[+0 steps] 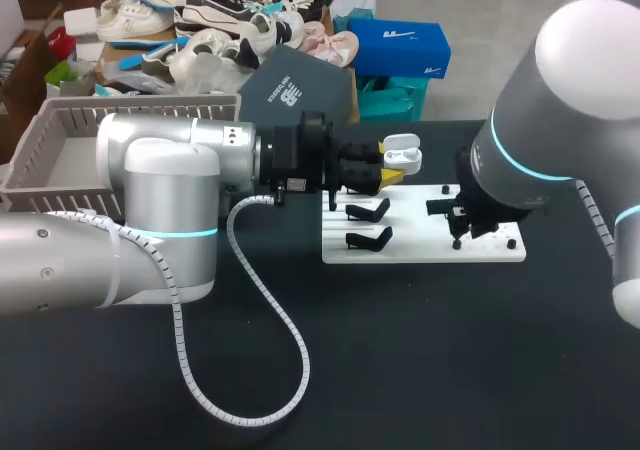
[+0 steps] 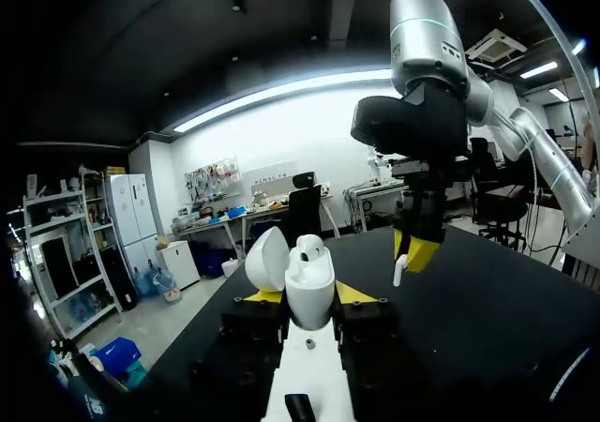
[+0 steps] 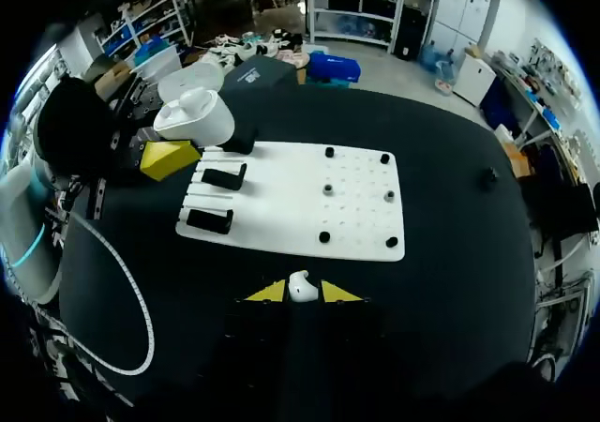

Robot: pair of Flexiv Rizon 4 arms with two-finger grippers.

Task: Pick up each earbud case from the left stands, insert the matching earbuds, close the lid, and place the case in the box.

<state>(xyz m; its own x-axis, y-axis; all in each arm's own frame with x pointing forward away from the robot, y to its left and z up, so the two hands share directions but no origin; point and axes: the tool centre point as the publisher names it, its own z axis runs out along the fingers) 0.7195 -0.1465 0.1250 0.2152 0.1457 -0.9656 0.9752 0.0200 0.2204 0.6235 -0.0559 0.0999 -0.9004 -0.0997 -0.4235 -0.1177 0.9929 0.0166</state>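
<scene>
Two hands loaded. My left hand clamps glossy white earbud case, lid hinged open, one white earbud seated inside. Case held above stand end of flat white plastic board, near black stands. My right hand pinches second small white earbud between yellow tips, near case, not touching.
</scene>
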